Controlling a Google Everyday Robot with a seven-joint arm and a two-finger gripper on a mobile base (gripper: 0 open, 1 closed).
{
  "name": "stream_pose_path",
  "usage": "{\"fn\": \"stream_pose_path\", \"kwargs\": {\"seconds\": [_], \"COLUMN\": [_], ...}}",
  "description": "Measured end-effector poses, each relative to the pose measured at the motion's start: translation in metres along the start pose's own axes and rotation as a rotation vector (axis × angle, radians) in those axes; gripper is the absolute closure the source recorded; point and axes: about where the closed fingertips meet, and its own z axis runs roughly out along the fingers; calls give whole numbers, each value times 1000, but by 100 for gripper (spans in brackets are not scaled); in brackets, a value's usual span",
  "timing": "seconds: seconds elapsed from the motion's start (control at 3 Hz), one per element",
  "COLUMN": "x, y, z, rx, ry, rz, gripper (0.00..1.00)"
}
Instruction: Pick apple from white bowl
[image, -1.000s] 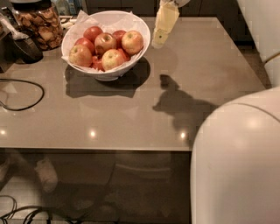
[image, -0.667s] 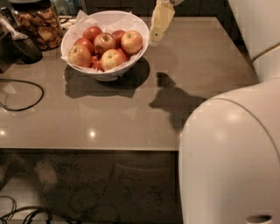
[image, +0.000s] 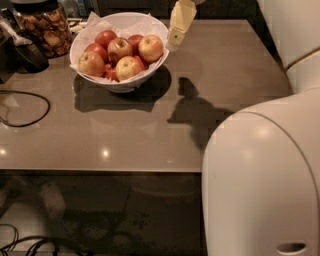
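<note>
White bowl (image: 131, 85) near the worktop's far-left corner, apple (image: 151, 48) by its right rim, gripper (image: 175, 36) just beside, open

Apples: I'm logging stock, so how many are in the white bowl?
At least 8 apples in the white bowl: front left, low front, front centre, left, centre, right, back left, back. Others may hide beneath. The gripper hovers by its right rim.

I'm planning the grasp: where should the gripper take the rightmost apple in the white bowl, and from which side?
Probably grip the apple across its round middle from above: it sits atop the pile at the right rim of the white bowl, upper half free. The gripper hangs just right of that rim.
</note>
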Motion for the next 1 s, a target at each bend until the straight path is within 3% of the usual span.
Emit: {"fn": "stream_pose_path", "kwargs": {"seconds": [1.0], "x": [-45], "y": [-10], "z": [35], "rx": [-26], "ry": [-18], "rz": [-86], "gripper": [0]}}
